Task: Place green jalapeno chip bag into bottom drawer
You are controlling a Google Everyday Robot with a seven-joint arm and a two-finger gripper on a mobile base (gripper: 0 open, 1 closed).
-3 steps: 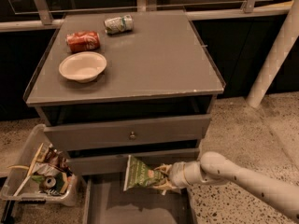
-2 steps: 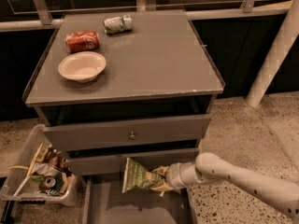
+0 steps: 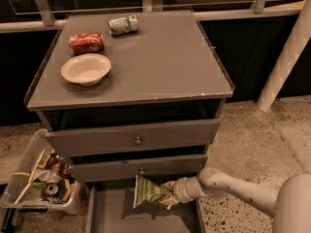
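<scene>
— Three drawers entered for the grey cabinet (image 3: 146, 76)?
— Three. Item 1, the two upper drawers (image 3: 131, 139): both pushed in, each with a small round knob. Item 2, the bottom drawer (image 3: 112, 215): pulled out, with its flat grey floor showing.

— Contents of the cabinet top?
— Three pieces, all in the left half. A red soda can (image 3: 86, 42) lies on its side. A crushed green-and-white can (image 3: 123, 24) lies behind it, nearer the back edge. A pale, round bowl (image 3: 85, 68) stands upright, just in front of the red can.

— Location of the green jalapeno chip bag (image 3: 150, 193)?
— It is over the rear part of the bottom drawer, just below the knob of the middle one. It is crinkled and stands roughly on edge. Whether it touches the drawer floor cannot be told.

— Gripper (image 3: 169, 198)?
— One, at the bag's right edge, low over the open drawer. Its fingers are clamped on the foil. The arm (image 3: 233, 191) enters from the lower right, pale grey, running leftward to the bag.

— Anything beside the cabinet?
— One clear plastic bin (image 3: 22, 166) on the floor to the left, holding mixed wrappers and trash. One white post (image 3: 286, 57) leans at the right, well apart from the cabinet.
</scene>
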